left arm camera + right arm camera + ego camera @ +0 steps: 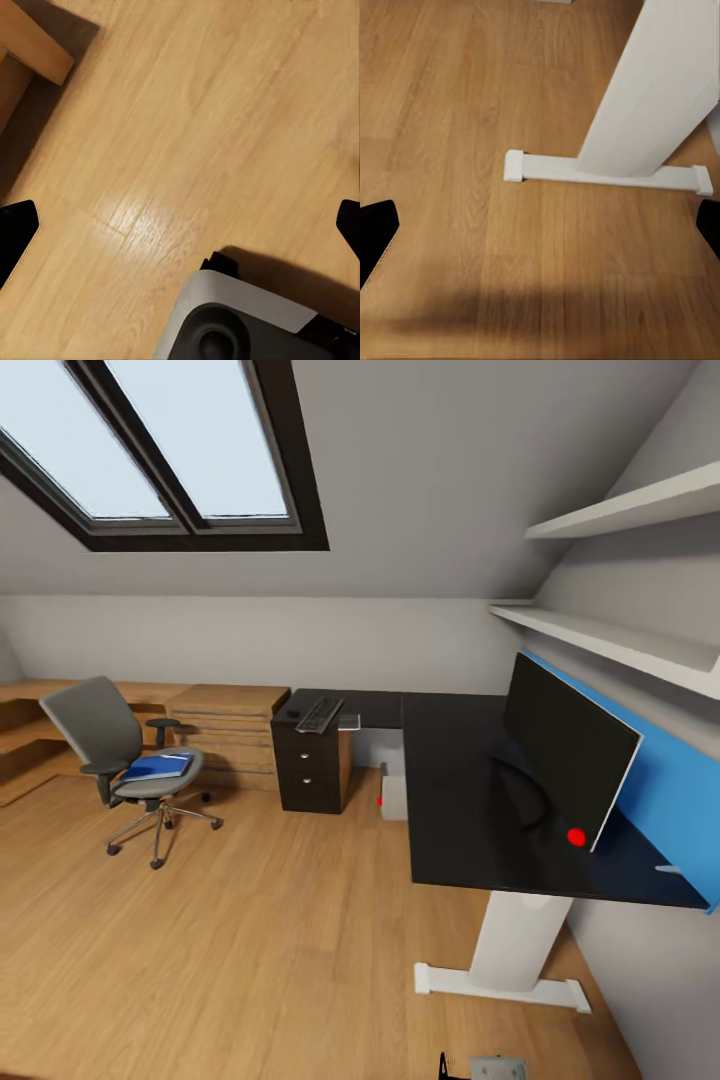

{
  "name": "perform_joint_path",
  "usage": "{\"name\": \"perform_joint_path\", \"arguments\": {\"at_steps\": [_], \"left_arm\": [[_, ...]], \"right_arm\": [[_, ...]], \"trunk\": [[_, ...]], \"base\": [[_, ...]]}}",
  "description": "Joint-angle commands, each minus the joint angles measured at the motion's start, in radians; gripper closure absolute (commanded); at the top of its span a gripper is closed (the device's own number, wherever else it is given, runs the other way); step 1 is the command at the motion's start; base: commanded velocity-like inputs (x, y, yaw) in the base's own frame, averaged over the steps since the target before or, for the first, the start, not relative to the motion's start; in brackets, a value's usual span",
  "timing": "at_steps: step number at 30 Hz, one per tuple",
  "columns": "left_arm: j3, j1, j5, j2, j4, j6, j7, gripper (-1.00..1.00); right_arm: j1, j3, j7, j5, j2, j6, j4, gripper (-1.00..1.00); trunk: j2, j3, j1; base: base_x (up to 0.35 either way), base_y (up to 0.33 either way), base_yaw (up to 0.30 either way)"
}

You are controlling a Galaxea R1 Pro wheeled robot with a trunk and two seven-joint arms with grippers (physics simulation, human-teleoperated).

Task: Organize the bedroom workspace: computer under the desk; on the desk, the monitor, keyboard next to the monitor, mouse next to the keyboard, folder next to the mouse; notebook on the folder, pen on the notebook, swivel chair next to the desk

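A black L-shaped desk [450, 800] fills the right of the head view. The dark monitor [565, 750] stands on it by the blue wall panel. At the desk's far end lie the keyboard [320, 713], a small dark mouse [293, 712] and a pale flat item [348, 720] that may be the notebook. The pale computer box [393, 792] sits on the floor under the desk. The grey swivel chair [120, 760] stands apart at the left with the blue folder [157, 766] on its seat. My left gripper [180, 229] and right gripper [540, 229] hang open over the floor, holding nothing.
A dark drawer unit [310, 765] stands under the desk's far end, with a wooden chest of drawers beside it. The desk's white leg [652, 97] and foot bar [585, 169] are close to my right gripper. My own base [240, 319] lies below the left gripper. Two wall shelves [620, 635] overhang the desk.
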Motion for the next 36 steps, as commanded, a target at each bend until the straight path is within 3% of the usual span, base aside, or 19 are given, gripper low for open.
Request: {"name": "perform_joint_path", "arguments": {"at_steps": [1, 8, 26, 31, 33, 36], "left_arm": [[0.001, -0.001, 0.010, -0.001, 0.001, -0.005, -0.001, -1.00], [0.000, -0.001, 0.011, 0.000, 0.001, -0.004, 0.000, -1.00], [-0.002, -0.001, 0.009, 0.004, 0.001, -0.004, 0.004, -1.00], [-0.009, -0.001, 0.006, 0.001, 0.038, -0.005, 0.000, -1.00], [-0.089, -0.001, 0.008, 0.002, 0.060, -0.032, 0.001, -1.00], [-0.115, -0.001, 0.009, 0.001, 0.069, -0.058, 0.002, -1.00]], "right_arm": [[-0.001, 0.007, -0.010, 0.002, 0.000, 0.000, 0.001, -1.00], [-0.001, 0.007, -0.010, 0.002, 0.000, -0.001, 0.001, -1.00], [-0.001, 0.009, -0.010, 0.003, 0.002, -0.002, 0.001, -1.00], [-0.001, 0.009, -0.010, 0.003, 0.006, -0.002, 0.003, -1.00], [-0.001, 0.008, 0.026, 0.005, 0.005, -0.002, 0.003, -1.00], [-0.001, 0.007, 0.053, 0.005, 0.004, -0.002, 0.003, -1.00]], "trunk": [[-0.001, -0.001, 0.000], [-0.001, -0.001, 0.000], [-0.001, -0.001, 0.000], [-0.001, -0.001, 0.000], [-0.001, -0.001, 0.000], [-0.001, -0.001, 0.000]], "base": [[0.000, 0.298, 0.001], [0.000, 0.175, 0.000], [0.000, 0.006, 0.000], [0.000, 0.112, 0.000], [0.034, 0.268, 0.000], [0.072, 0.287, 0.000]]}}
